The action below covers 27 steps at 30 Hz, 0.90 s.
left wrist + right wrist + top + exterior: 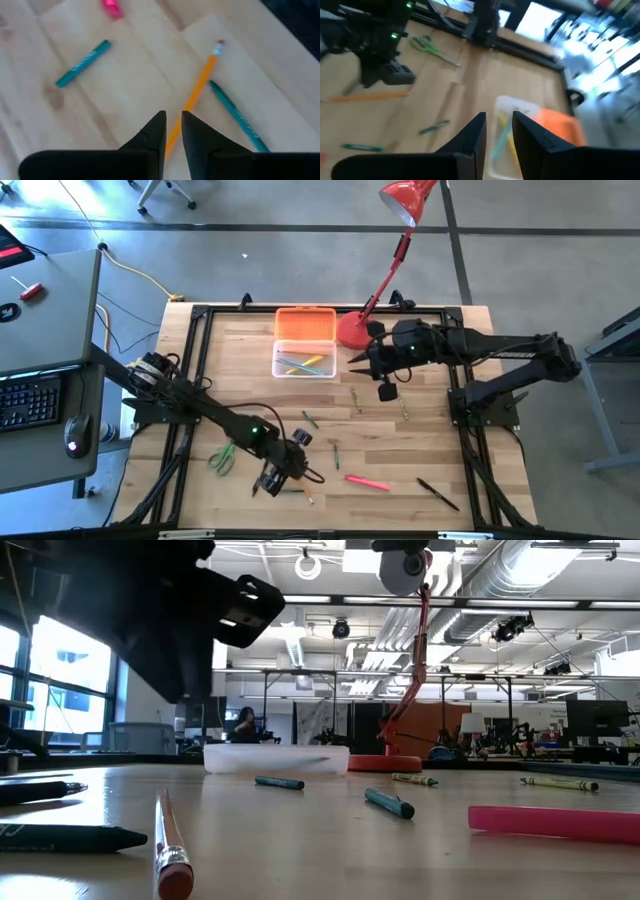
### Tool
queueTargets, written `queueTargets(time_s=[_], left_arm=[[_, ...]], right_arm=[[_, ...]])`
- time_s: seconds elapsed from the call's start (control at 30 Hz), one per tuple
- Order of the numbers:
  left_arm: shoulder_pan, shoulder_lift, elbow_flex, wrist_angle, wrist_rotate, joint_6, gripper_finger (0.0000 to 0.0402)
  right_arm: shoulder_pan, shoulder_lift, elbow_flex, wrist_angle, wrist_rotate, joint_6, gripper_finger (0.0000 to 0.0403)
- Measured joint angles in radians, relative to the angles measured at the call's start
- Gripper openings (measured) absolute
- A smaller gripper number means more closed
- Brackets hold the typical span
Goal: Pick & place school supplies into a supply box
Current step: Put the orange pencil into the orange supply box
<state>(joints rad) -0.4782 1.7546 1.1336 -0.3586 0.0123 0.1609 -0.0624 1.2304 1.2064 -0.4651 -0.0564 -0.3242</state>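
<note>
The supply box stands open at the table's far middle, its orange lid folded back, with several pens lying in the clear base. My right gripper hovers high just right of the box, open by a narrow gap, holding nothing. My left gripper hangs over the near middle, fingers slightly apart, above an orange pencil that lies flat on the wood. A teal crayon lies beside the pencil.
Loose on the table are green scissors, a pink marker, a black marker, another teal crayon and a few small crayons. The red lamp's base stands right of the box.
</note>
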Motion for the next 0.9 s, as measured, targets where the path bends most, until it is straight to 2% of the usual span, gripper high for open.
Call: queueTargets(time_s=[0.13, 0.2, 0.33, 0.5, 0.77, 0.9], left_arm=[[0.000, 0.000, 0.000, -0.018, 0.057, 0.058, 0.0092], [-0.001, 0.000, 0.000, -0.033, 0.081, 0.106, 0.0092], [-0.007, 0.000, -0.001, -0.101, 0.084, 0.218, 0.0092], [-0.005, 0.001, -0.035, -0.046, 0.117, 0.377, 0.0092], [0.009, -0.011, -0.034, -0.036, 0.247, 0.500, 0.0092], [0.039, -0.060, -0.034, -0.054, 0.262, 0.570, 0.0092]], right_arm=[[0.015, 0.000, 0.000, -0.086, -0.110, 0.082, 0.0074], [0.043, -0.002, 0.000, -0.139, -0.114, 0.127, 0.0074], [0.117, -0.004, 0.000, -0.240, -0.016, 0.167, 0.0074], [0.181, -0.007, 0.000, -0.242, 0.135, 0.267, 0.0074], [0.216, -0.007, 0.000, -0.149, 0.155, 0.293, 0.0074], [0.216, -0.006, 0.000, -0.132, 0.155, 0.293, 0.0074]])
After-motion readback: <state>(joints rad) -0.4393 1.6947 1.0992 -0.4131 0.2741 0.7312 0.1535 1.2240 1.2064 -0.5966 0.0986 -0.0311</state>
